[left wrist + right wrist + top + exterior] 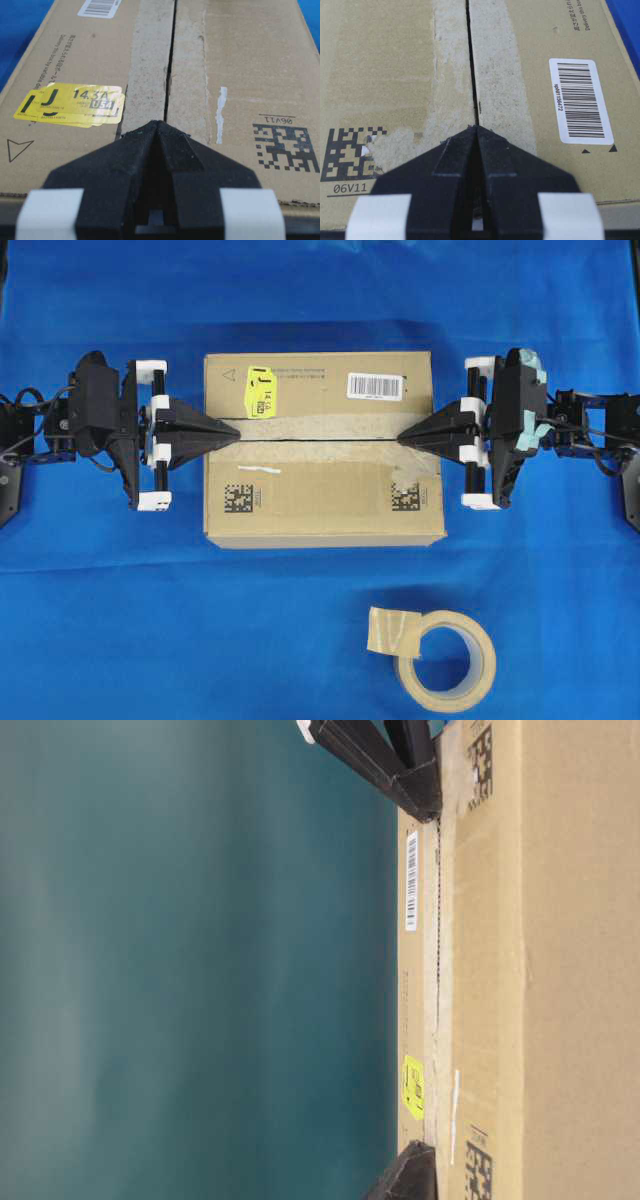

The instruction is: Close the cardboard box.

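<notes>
Box: cardboard box flaps lie flat and meet at the middle.
Grippers: left gripper and right gripper pinched together, tips on the seam.
Left: little, maybe nothing.

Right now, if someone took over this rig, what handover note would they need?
Left gripper: shut, tip resting on the cardboard box at the left end of the centre seam.
Right gripper: shut, tip at the seam's right end.
Box: mid-table, both top flaps down flat, meeting along a thin dark seam.
Done: flaps are folded shut.
Left: nothing obvious but lifting the grippers away. The seam is untaped; the tape roll lies nearer the front edge, untouched.
</notes>
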